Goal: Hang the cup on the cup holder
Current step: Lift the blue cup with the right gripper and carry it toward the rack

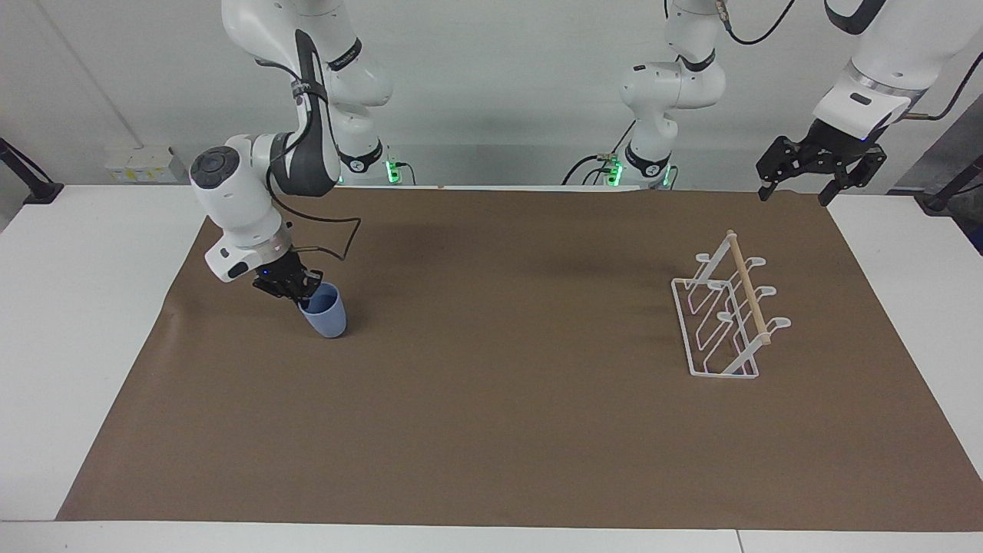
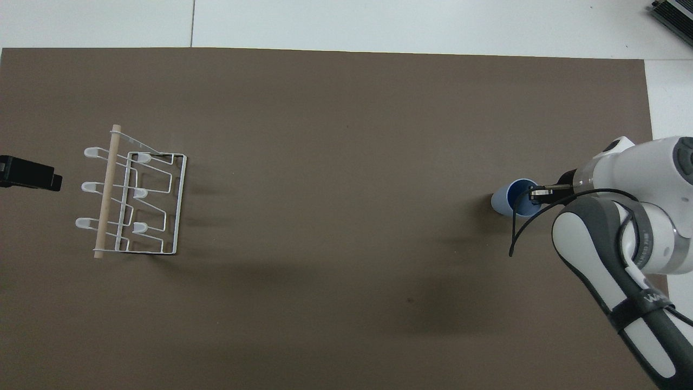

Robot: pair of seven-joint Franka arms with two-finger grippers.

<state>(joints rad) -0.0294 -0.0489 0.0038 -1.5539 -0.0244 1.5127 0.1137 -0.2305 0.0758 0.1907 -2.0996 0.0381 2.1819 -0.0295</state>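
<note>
Right tool [image 1: 296, 289] down at the cup [image 1: 324, 313], toward the right arm's end of the desk [image 1: 46, 322]. Clamped on the cup's rim, one finger inside the mouth, one outside. Cup tilted, mouth leaning toward the tool, base down near the brown mat [image 1: 491, 430]; hard to tell whether touching or just clear of it. From overhead, same grip: dark fingertips biting the blue rim, black cable looping beside it.

Cup holder [image 1: 726, 311] standing upright on the mat toward the left arm's end, well apart from the cup. Wooden dowel [image 1: 747, 288] along its top, white prongs bare.

Left tool [image 1: 818, 165] waiting high over the mat's side by the cup holder, fingers spread wide, holding nothing. Only its dark tip peeking in at the edge overhead.
</note>
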